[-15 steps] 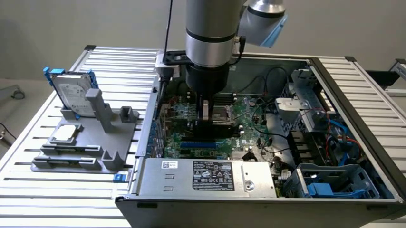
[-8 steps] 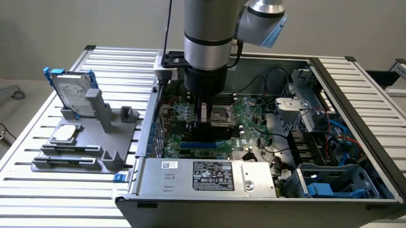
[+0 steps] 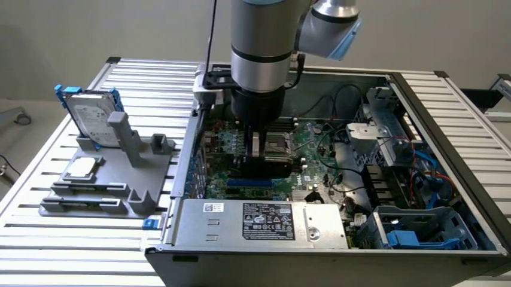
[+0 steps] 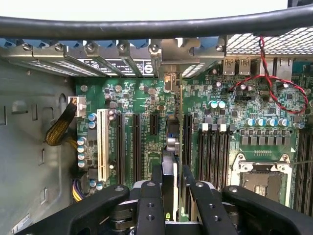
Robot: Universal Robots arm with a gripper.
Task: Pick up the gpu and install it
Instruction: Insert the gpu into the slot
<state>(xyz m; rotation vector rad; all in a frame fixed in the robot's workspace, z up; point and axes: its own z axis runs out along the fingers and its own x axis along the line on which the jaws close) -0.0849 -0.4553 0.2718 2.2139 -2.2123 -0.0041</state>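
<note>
Inside the big open grey metal computer case (image 3: 319, 263), above its green motherboard (image 4: 137, 98), the silver robot arm (image 3: 264, 42) has its black gripper (image 4: 172, 172) clamped on the thin gpu (image 4: 169, 139), held edge-on and upright among the long black expansion slots (image 4: 128, 147).

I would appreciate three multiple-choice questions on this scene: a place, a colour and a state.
1. Where is the gpu? A. On the floor B. Above the motherboard in the computer case C. In a drawer
2. The upright hard drive has rails that are: A. Red B. Yellow C. Blue
3. The gripper is: A. Shut on the gpu B. Open, empty C. Shut on a screwdriver
Answers: B, it hangs edge-on over the slots; C, they show blue; A, fingers clamp the gpu.
</note>
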